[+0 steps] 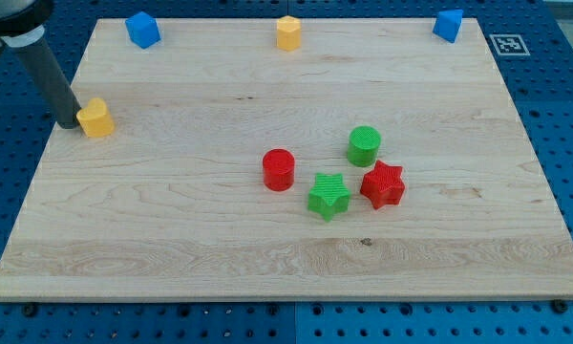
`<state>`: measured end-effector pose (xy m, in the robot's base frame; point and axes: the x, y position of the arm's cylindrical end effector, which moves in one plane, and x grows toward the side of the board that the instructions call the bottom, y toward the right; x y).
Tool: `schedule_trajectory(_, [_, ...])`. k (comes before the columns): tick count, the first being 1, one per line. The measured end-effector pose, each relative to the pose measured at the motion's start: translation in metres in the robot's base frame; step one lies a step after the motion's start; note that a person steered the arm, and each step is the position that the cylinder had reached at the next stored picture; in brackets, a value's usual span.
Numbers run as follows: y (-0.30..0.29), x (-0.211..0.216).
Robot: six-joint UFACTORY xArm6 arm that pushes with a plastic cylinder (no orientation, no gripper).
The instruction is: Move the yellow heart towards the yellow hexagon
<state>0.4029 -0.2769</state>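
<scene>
Eight blocks on the wooden board point(172, 239). Yellow heart point(95, 118) sits near the 9 o'clock edge, w/ my tip point(69, 124) touching its 9 o'clock side; it's a bare rod, no jaws, holding nothing. Yellow hexagon point(287, 32) is at 12 o'clock by the top edge, well apart from the heart. Blue blocks at approx. 11 point(142, 29) and 1 o'clock point(448, 25), shapes unclear. Near centre, slightly twd 4 o'clock: red cylinder point(278, 169), green cylinder point(364, 145), green star point(328, 196) just beside red star point(382, 184).
</scene>
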Motion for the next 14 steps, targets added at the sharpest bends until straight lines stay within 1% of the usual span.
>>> schedule_trajectory(1, [0.003,0.0])
schedule_trajectory(3, [0.054,0.004])
schedule_trajectory(4, [0.059,0.029])
schedule_trajectory(5, [0.064,0.041])
schedule_trajectory(7, [0.073,0.031])
schedule_trajectory(9, [0.082,0.031])
schedule_trajectory(11, [0.133,0.006])
schedule_trajectory(13, [0.136,-0.031])
schedule_trajectory(14, [0.15,-0.045])
